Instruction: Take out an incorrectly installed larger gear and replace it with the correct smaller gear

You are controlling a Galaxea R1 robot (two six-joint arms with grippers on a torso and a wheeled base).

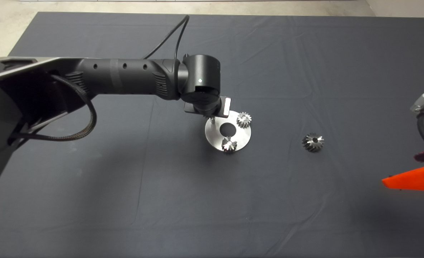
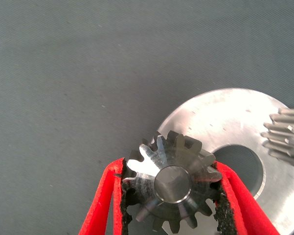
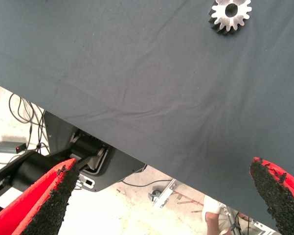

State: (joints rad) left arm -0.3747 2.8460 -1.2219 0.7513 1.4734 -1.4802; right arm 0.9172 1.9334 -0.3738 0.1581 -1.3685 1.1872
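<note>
A round steel plate [image 1: 242, 135] lies mid-mat with two small silver gears [image 1: 244, 119] [image 1: 229, 144] on it. My left gripper [image 1: 212, 117], mostly hidden under its own wrist in the head view, hangs over the plate's far-left rim. In the left wrist view that gripper [image 2: 169, 166] is shut on the smaller gear [image 2: 159, 161], a peg filling the gear's centre hole, above the plate [image 2: 225, 122]. The larger gear [image 1: 313, 142] [image 3: 230, 14] lies loose on the mat to the right of the plate. My right gripper [image 1: 422, 166] [image 3: 165, 164] waits open at the right edge.
The dark mat [image 1: 126, 186] spreads wide on all sides of the plate. Beyond the mat's edge the right wrist view shows pale floor, cables [image 3: 19, 110] and the robot's base [image 3: 88, 161].
</note>
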